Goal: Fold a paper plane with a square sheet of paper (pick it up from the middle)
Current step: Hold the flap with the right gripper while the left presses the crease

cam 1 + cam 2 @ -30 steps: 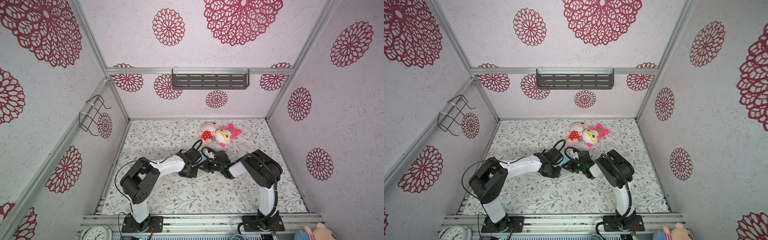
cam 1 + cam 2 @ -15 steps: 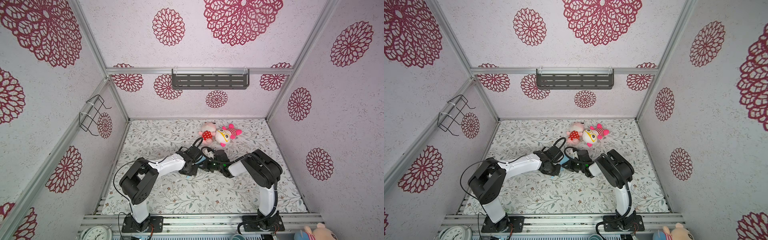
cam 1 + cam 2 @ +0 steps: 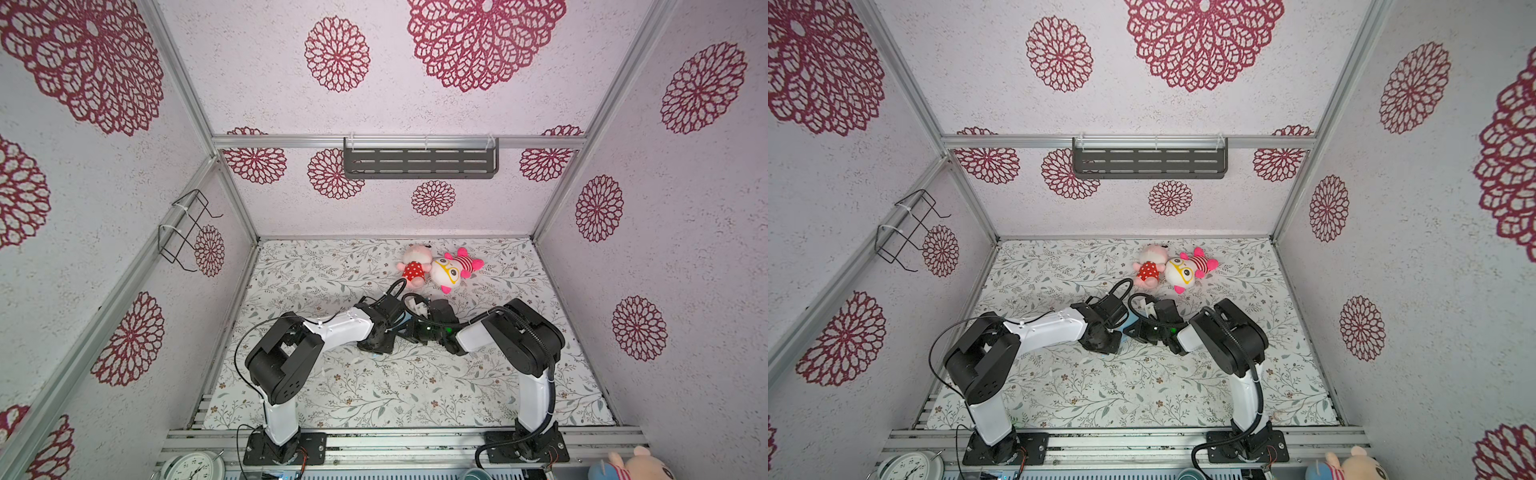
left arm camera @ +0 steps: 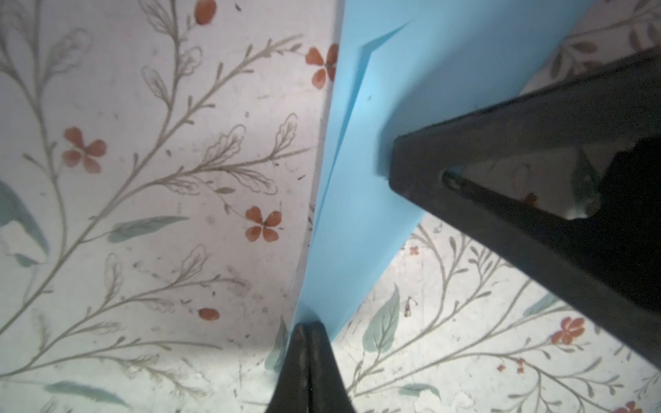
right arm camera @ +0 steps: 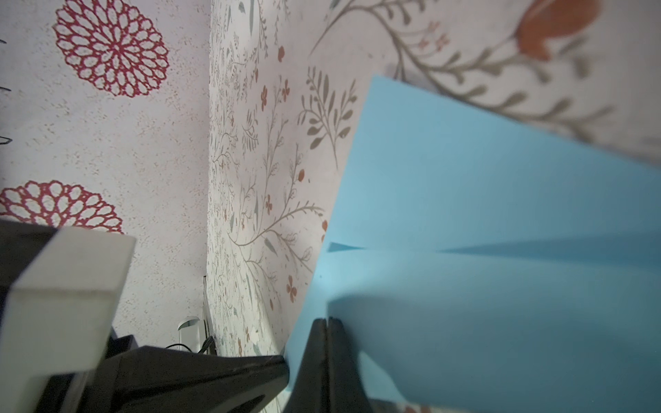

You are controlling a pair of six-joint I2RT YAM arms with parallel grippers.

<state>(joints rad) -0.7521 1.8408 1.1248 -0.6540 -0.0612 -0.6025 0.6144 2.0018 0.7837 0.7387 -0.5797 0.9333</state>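
The light-blue sheet of paper [image 4: 375, 143] is folded, with a crease and an overlapping flap [image 5: 483, 214]. It lies on the floral table between my two grippers. My left gripper [image 4: 307, 327] is shut on a narrow end of it. My right gripper [image 5: 327, 321] is shut on its edge, and one of its fingers [image 4: 500, 186] shows from the side against the sheet. In both top views the grippers meet at mid-table, left [image 3: 399, 328] and right [image 3: 411, 332], and the wrists hide most of the paper.
Two pink plush toys [image 3: 413, 270] [image 3: 451, 270] lie just behind the grippers. A dark shelf [image 3: 419, 162] hangs on the back wall and a wire rack [image 3: 187, 228] on the left wall. A clock [image 3: 191, 467] sits beyond the front rail.
The left wrist has shifted slightly to the right. Both grippers stay shut on the paper, and the right arm has barely moved.
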